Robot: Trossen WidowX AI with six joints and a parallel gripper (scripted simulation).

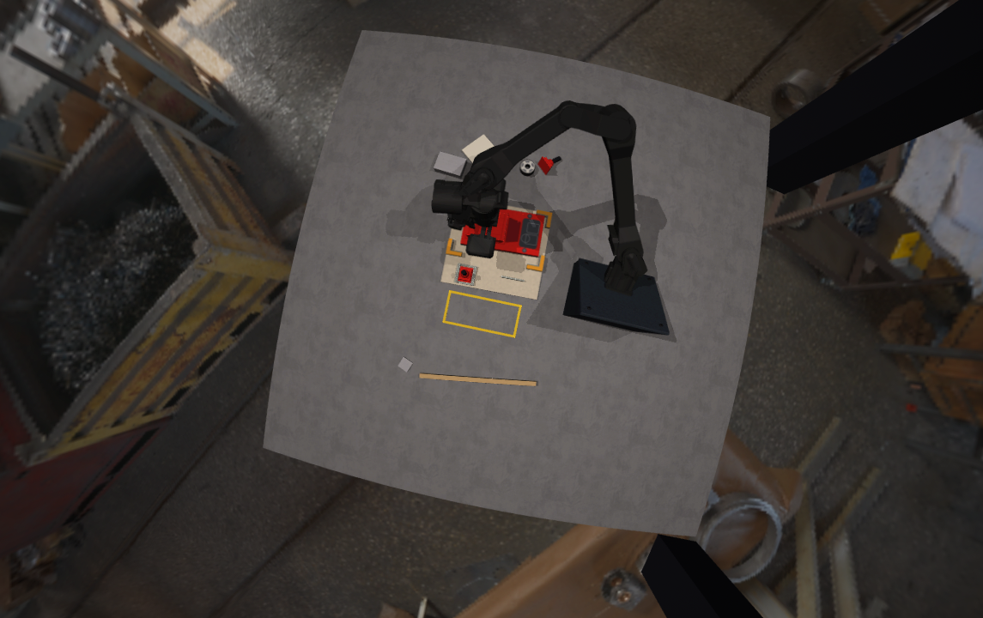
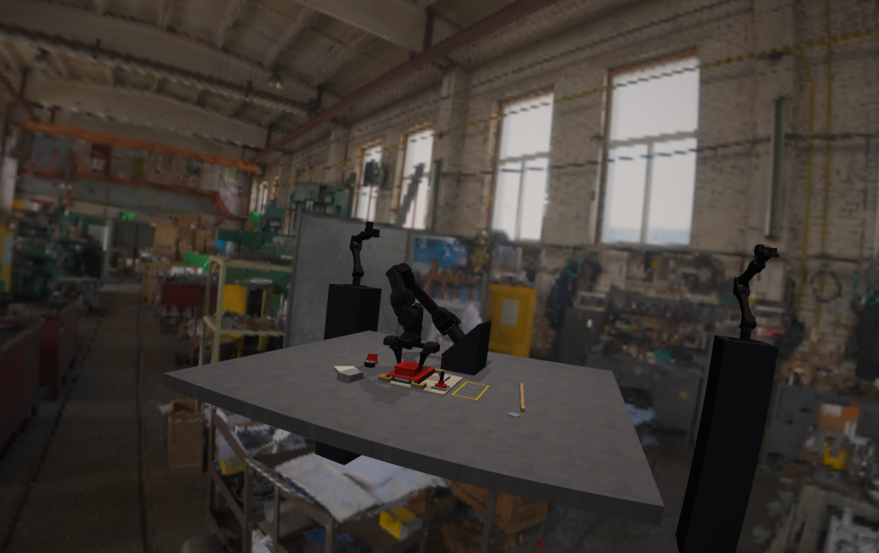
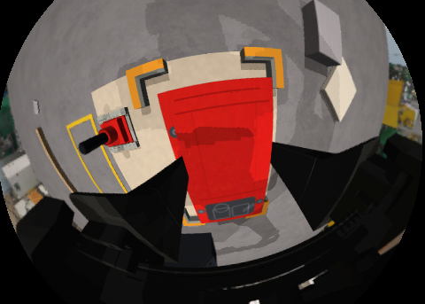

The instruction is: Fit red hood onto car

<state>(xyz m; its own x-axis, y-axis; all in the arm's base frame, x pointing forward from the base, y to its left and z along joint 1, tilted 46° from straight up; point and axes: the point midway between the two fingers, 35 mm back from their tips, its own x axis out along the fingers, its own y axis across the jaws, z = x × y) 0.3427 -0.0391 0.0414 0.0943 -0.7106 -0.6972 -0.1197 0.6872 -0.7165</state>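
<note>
Red, hard-looking shell: the hood (image 3: 221, 151) lies over the car inside the jig (image 3: 195, 70), between the orange corner brackets (image 3: 262, 58). It appears level, though pegs and corner holes cannot be seen. I judge it light, stiff and smooth, so it could slide if pinched unevenly. Its two long side walls, near mid-length, are the sound place to hold. That is where the gripper (image 3: 227, 168) has it, fingers pressed to either flank, grasping the hood. Letting go calls for a straight spread, with no sideways drag.
</note>
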